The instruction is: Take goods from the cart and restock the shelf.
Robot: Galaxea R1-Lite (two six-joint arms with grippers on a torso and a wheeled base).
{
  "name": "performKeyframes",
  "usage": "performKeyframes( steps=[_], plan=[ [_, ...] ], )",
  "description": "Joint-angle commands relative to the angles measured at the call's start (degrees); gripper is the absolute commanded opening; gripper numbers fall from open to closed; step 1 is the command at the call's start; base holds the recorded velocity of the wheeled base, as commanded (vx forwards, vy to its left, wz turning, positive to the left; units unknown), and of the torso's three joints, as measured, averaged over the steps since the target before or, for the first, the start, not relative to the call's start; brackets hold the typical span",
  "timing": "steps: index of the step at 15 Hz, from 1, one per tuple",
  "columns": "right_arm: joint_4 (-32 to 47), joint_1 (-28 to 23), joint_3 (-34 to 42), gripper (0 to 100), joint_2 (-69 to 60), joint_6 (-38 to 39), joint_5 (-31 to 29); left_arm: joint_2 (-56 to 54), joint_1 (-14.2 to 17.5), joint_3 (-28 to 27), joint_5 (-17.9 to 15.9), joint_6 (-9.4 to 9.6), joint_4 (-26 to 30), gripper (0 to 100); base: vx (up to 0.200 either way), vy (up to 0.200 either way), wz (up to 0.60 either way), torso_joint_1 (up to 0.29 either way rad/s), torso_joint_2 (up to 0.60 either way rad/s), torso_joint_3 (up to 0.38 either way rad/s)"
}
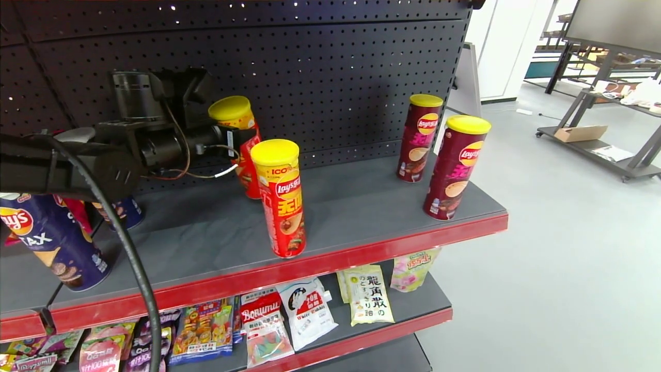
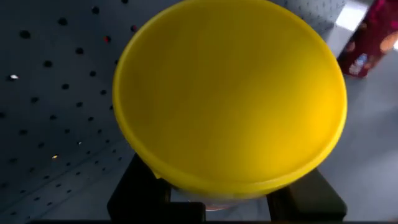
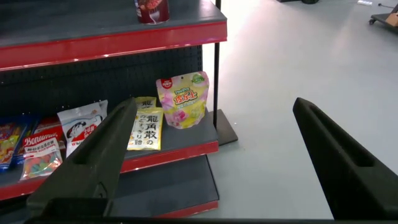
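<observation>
At the shelf (image 1: 361, 206), the left hand (image 1: 244, 138) grips a can (image 1: 230, 109).

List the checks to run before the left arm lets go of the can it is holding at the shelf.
1. Left tool gripping the held red can: ok, fingers clamp it under the yellow lid.
2. Held can's base seated on the top shelf: cannot tell, the front red can hides part of it.
3. Room between those two cans: cannot tell, they overlap in the head view.
4. Back maroon can and front maroon can clear of the arm: ok, both stand at the shelf's right end.
5. Right tool out of the way: ok, open, empty, down by the lower shelves.
</observation>
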Motion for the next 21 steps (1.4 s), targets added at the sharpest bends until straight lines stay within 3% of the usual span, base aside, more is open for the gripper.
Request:
performKeyframes(
  steps=[1,2,3,11,13,21],
  plan=[
    [-0.01,-0.06,0.0,100,-0.02,-0.01,0.04,3.39,-0.76,-3.4,0.45,-1.12,0.63,0,0.0,0.0,0.0,0.0,0.0,0.0],
    [-0.01,-0.06,0.0,100,-0.02,-0.01,0.04,5.49,-1.2,-6.12,2.29,-2.27,1.16,0,0.0,0.0,0.0,0.0,0.0,0.0],
    [-0.01,-0.06,0.0,100,-0.02,-0.01,0.04,6.64,-1.2,-7.26,3.08,-2.27,1.16,0,0.0,0.0,0.0,0.0,0.0,0.0],
    [-0.01,0.02,0.0,100,-0.02,-0.01,0.04,10.5,-2.52,-11.22,4.49,-3.41,1.77,0,0.0,0.0,0.0,0.0,0.0,0.0],
    [-0.01,0.02,0.0,100,-0.02,-0.01,0.04,11.3,-2.96,-14.38,5.19,-3.59,4.85,0,0.0,0.0,0.0,0.0,0.0,0.0],
    [-0.01,0.02,0.0,100,-0.02,-0.01,0.04,11.65,-3.75,-14.65,6.42,-3.15,6.43,0,0.0,0.0,0.0,0.0,0.0,0.0]
  ],
)
